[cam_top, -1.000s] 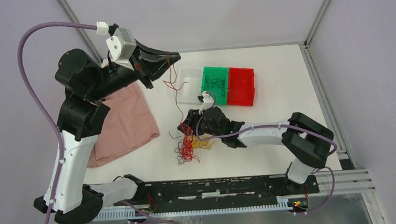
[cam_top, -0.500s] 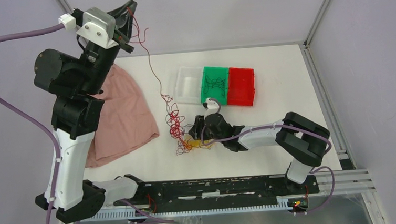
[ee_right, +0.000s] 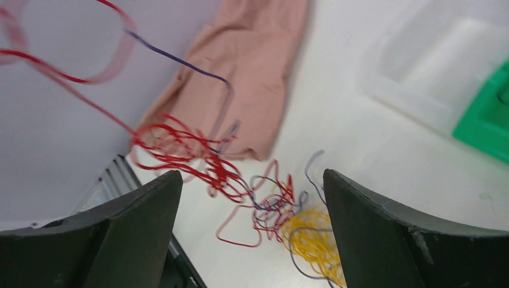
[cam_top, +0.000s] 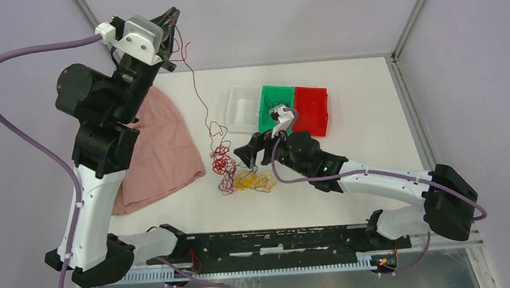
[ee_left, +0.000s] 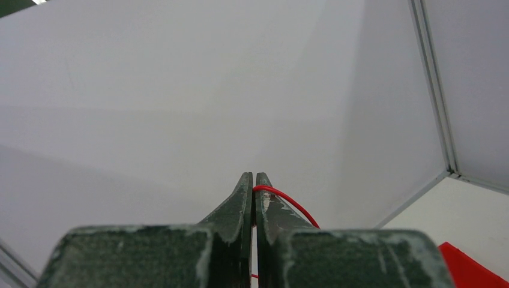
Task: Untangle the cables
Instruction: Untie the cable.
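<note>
The cables (cam_top: 225, 168) lie as a tangle of red and dark strands on the white table, with a yellow bunch (cam_top: 255, 180) at its right. One red cable (cam_top: 198, 100) rises from the tangle to my left gripper (cam_top: 173, 14), held high at the back left and shut on it. In the left wrist view the red cable (ee_left: 288, 204) loops out from the closed left gripper (ee_left: 252, 177). My right gripper (cam_top: 249, 151) hovers open just above the tangle, holding nothing. In its wrist view the right gripper (ee_right: 251, 175) frames the red strands (ee_right: 222, 171) and the yellow bunch (ee_right: 312, 237).
A pink cloth (cam_top: 161, 147) lies left of the tangle, also seen as the pink cloth (ee_right: 252, 78). Behind it stand a clear tray (cam_top: 242, 109), a green tray (cam_top: 277, 105) with dark wires in it, and a red tray (cam_top: 311, 109).
My right gripper has opened, let go of the tangle and risen above it, its arm stretching out. The left gripper climbed high to the back left, drawing the red cable out long.
</note>
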### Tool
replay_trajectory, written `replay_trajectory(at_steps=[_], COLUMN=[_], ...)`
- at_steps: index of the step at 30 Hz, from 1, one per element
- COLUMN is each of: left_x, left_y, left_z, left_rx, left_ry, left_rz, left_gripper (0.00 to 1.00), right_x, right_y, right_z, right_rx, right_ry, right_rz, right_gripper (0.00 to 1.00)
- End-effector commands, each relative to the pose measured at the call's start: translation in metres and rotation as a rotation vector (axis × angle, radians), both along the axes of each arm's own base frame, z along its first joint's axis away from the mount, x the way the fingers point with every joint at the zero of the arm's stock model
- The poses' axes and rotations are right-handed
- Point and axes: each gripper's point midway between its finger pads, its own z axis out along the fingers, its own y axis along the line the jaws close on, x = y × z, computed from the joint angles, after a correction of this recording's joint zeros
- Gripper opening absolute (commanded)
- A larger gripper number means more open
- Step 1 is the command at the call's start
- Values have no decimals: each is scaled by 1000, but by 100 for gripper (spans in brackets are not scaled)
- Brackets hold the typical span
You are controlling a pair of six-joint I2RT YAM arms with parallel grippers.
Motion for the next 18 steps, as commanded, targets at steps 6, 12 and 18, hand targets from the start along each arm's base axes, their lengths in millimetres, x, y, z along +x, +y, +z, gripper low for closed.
replay_trajectory(at_steps=[6, 12, 18], left_x=[-10, -16, -20], left_y=[-9, -8, -7], left_z=[-7, -4, 3], left_rx=[37, 33, 25], left_ry=[0, -8, -22], left_rz=[-59, -75, -82], left_gripper=[3, 3, 3], right_x=[-39, -17, 4], right_y=[55, 79, 86], right_z=[82, 68, 27], right_rx=[82, 37, -71], right_ry=[-258, -214, -135], right_rz=[267, 215, 133], right_gripper=[96, 92, 59])
